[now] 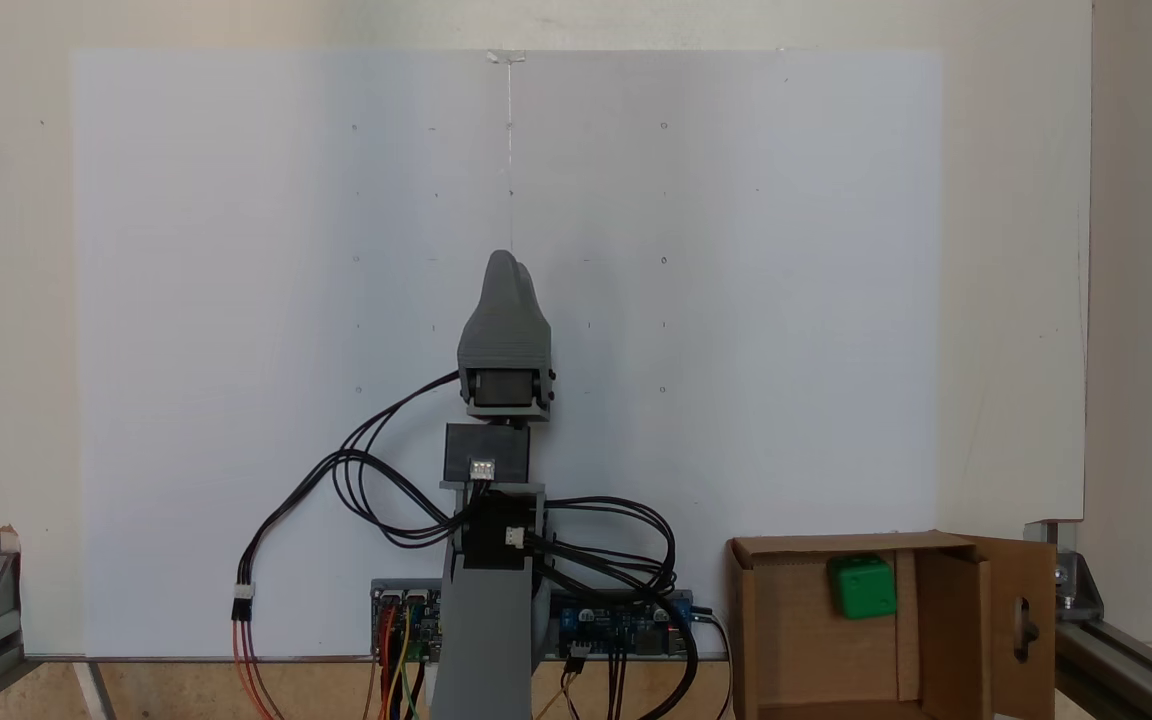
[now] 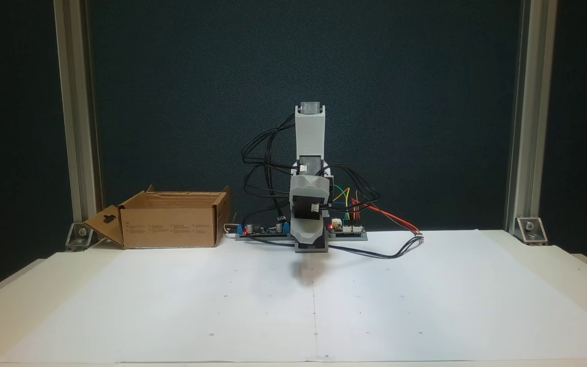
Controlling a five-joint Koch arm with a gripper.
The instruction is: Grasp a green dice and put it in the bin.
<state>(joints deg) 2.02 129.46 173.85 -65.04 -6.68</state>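
Your gripper [image 1: 508, 262] has its fingers partly open, holding nothing; the green dice [image 1: 862, 586] lies inside the bin [image 1: 786, 620].

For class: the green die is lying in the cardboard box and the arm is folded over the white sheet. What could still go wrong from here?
1. The loose black cables loop wide beside the arm; a swing might snag them.
2. The bin sits close to the circuit boards, so a sweep toward it could nudge it, shifting the green dice.

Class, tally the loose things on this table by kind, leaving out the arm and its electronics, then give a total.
Green dice: 1, lying inside the box
Cardboard box: 1
White paper sheet: 1
Total: 3
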